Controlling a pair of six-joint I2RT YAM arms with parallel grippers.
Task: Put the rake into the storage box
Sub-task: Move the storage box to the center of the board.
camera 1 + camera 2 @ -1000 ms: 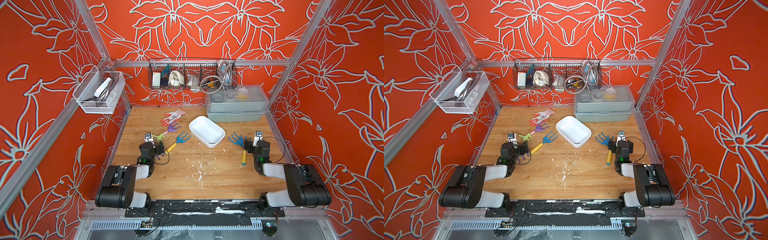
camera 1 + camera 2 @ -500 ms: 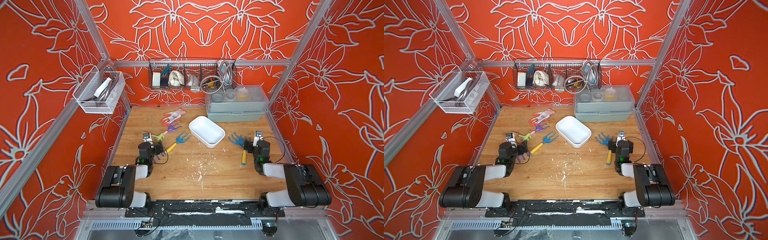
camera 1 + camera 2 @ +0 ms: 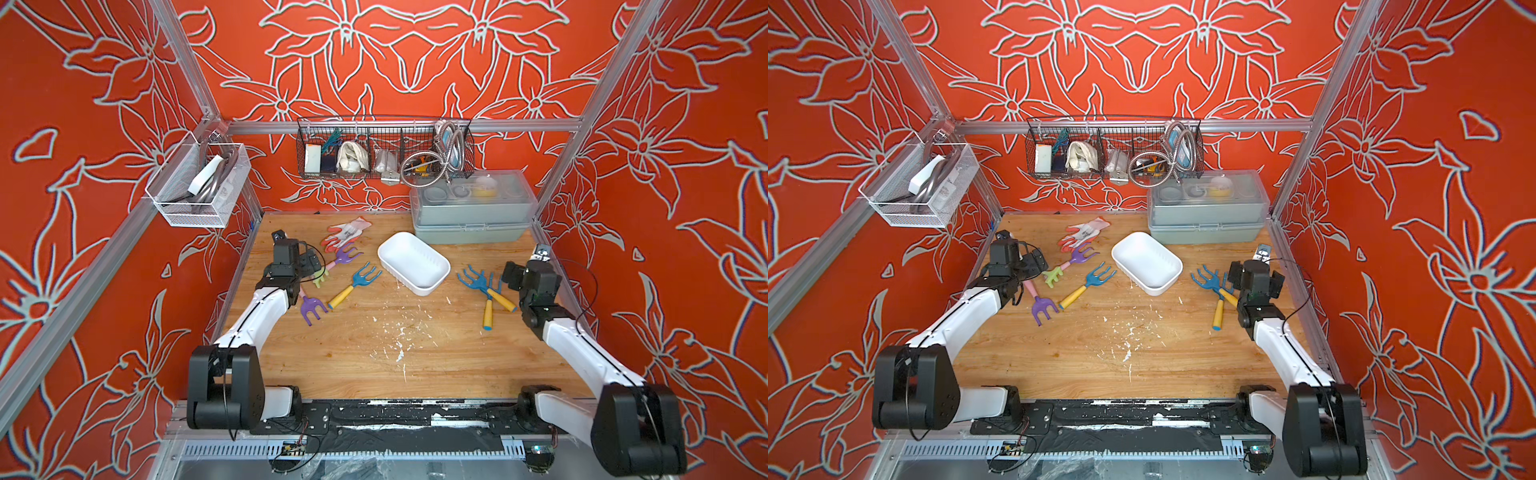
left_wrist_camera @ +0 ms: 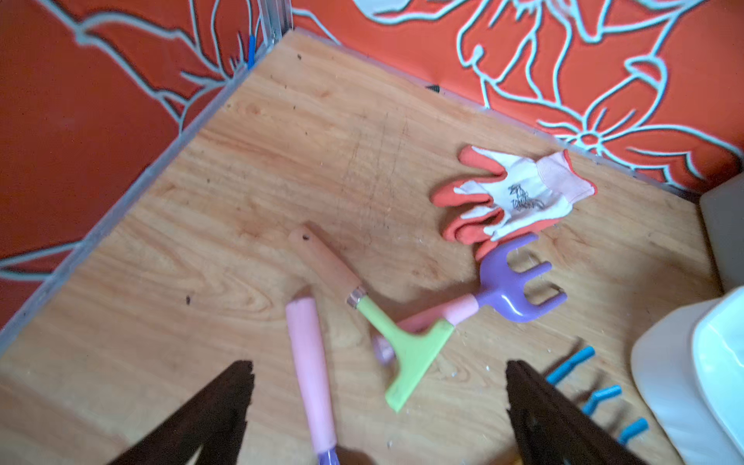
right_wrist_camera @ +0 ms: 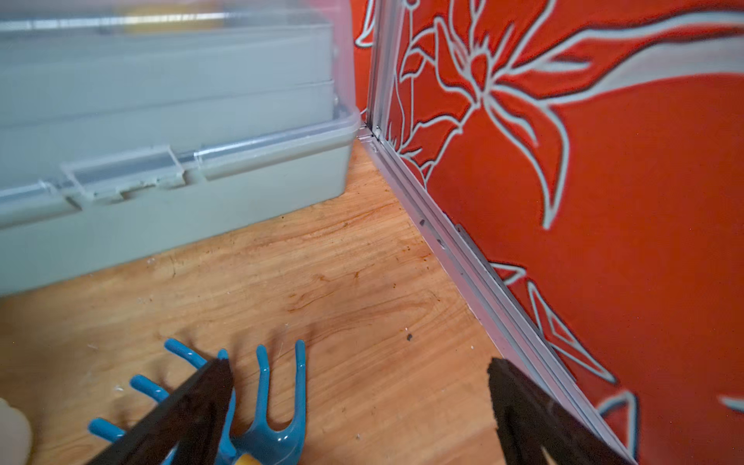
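Blue plastic rakes with yellow handles (image 3: 476, 277) lie crossed on wooden table (image 3: 395, 353), at 3 o'clock of shallow white plastic storage box (image 3: 415, 283), outside it. Right gripper (image 5: 358, 374) jaws spread wide, nothing held, blue tines beside one finger. Left gripper (image 4: 378, 370) jaws released too; pink-handled purple rake (image 4: 312, 382) shows between its fingers, at box's 9 o'clock. Orange-white fabric glove (image 4: 519, 197) carries a dark print, unreadable.

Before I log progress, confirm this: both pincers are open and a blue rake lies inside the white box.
No: the white box is empty, as both top views show; a blue rake lies on the table beside it. The left pincer and right pincer are open.
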